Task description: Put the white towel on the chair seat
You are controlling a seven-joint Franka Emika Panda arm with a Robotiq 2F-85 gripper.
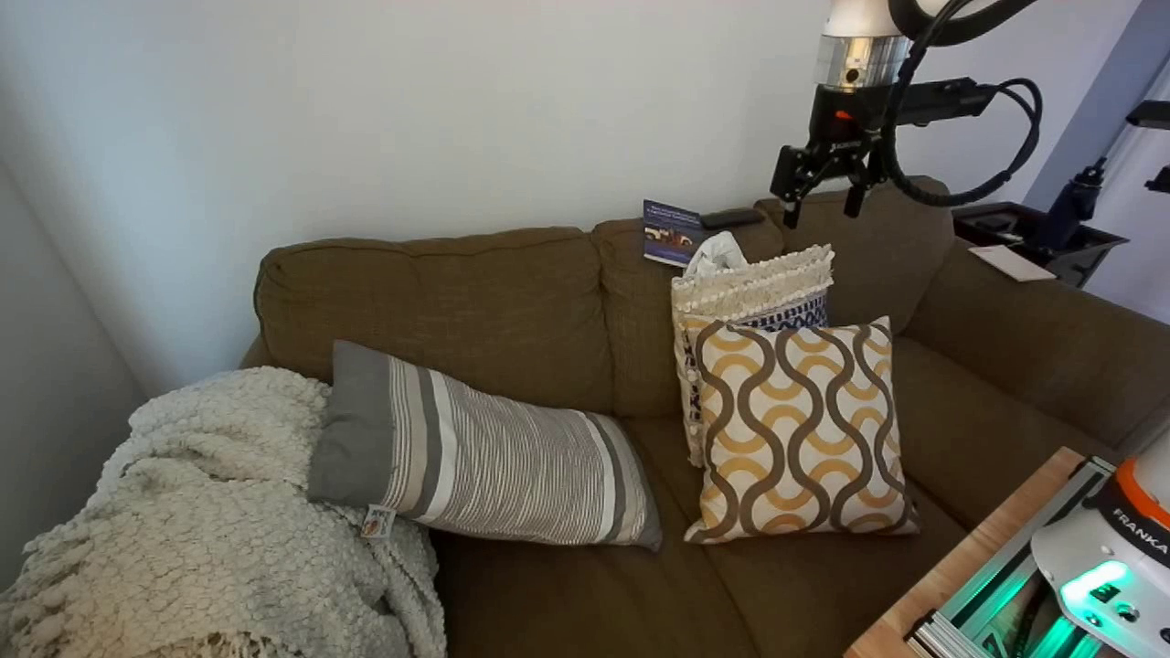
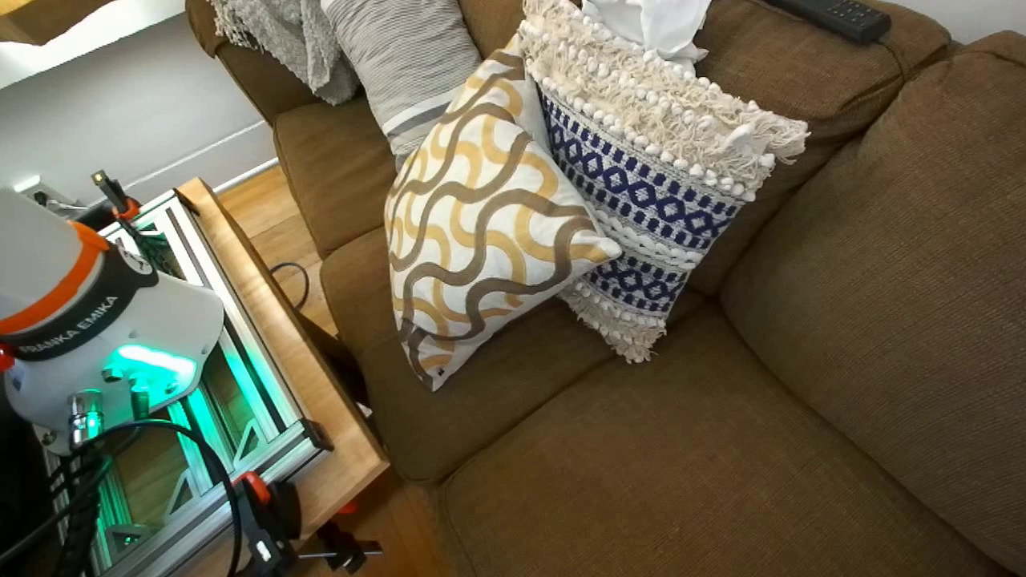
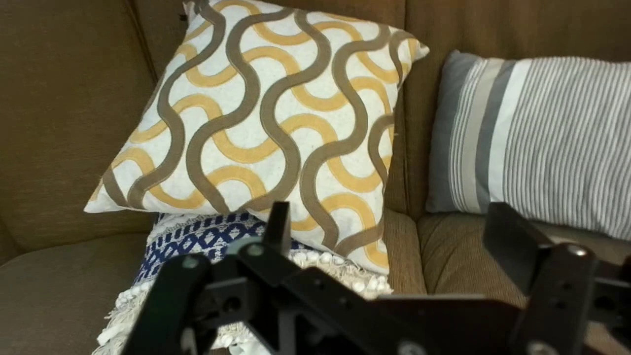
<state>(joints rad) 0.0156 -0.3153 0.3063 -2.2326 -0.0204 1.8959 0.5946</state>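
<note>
The white towel (image 1: 717, 253) is a crumpled white cloth behind the top edge of the fringed cushion, against the sofa back; its lower part is hidden. It also shows at the top of an exterior view (image 2: 661, 26), and a white bit at the bottom edge of the wrist view (image 3: 249, 347). The seat is a brown sofa seat (image 2: 625, 481). My gripper (image 1: 822, 210) is open, holds nothing, and points down above the sofa back, above and to the right of the towel in that exterior view. Its spread fingers show in the wrist view (image 3: 389, 214).
A fringed blue-and-white cushion (image 2: 641, 192) and a yellow-patterned cushion (image 1: 804, 429) lean in front of the towel. A striped pillow (image 1: 494, 457) and grey blanket (image 1: 228, 530) lie left. A book (image 1: 670, 235) and remote (image 1: 731, 218) are on the sofa back.
</note>
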